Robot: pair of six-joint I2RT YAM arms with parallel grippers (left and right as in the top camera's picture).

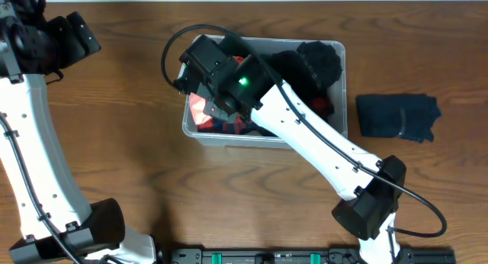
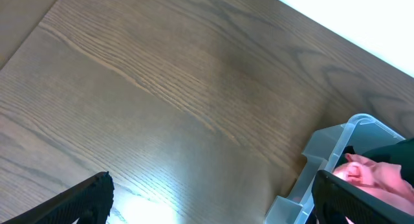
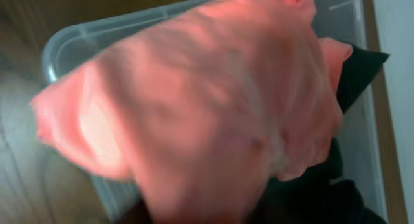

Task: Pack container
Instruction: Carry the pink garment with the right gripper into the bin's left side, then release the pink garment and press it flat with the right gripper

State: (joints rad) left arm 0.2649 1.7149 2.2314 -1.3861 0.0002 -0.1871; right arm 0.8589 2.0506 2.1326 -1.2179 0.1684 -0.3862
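Closest to the right wrist camera, a coral-pink cloth (image 3: 213, 114) fills the view, blurred, and hangs over the left end of the container (image 3: 71, 39). It hides the jaws of the right gripper (image 1: 219, 87), so I cannot tell whether they clamp the cloth or have let it go. From overhead, a patch of the same pink shows inside the container's left wall, under the wrist.

The container sits mid-tabletop (image 1: 114, 142) with its long axis running left to right. The right arm (image 1: 320, 138) crosses its front rim on a slant. Black garments (image 1: 314, 62) are heaped in its right half.

Just beyond the container's right end, a folded dark cloth (image 1: 396, 115) lies on the tabletop, apart from the rim.

Farthest out, the left gripper (image 2: 213, 208) hangs well off the container's left end with its jaws spread wide on nothing.

The right arm is plainly the nearer one. The container lies directly below its jaws, so I judge the next move is a drop or a tuck straight down.
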